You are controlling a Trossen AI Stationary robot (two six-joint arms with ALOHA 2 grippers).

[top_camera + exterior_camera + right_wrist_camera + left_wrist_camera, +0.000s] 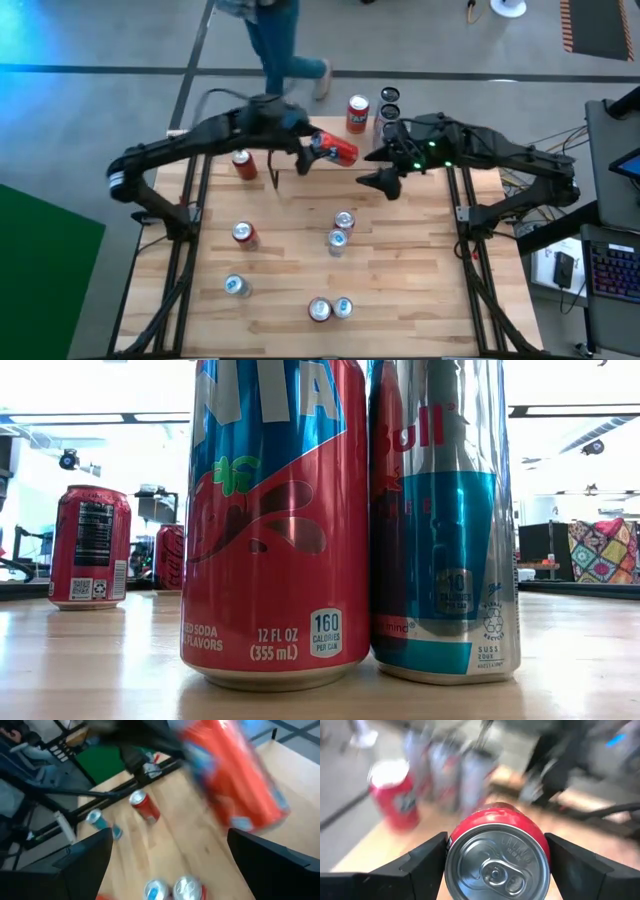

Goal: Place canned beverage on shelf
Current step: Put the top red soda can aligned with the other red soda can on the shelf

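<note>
Left gripper (322,152) is clamped on the red can (338,149), one finger (422,862) either side of its body; the can lies on its side in the air, lid end facing back toward the wrist, long axis pointing on ahead of the claw. The shelf (372,125) lies just beyond the can's far end, already carrying upright cans. Right gripper (385,180) hangs spread and empty beside the carried can; the left arm is nearer the placement.
</note>
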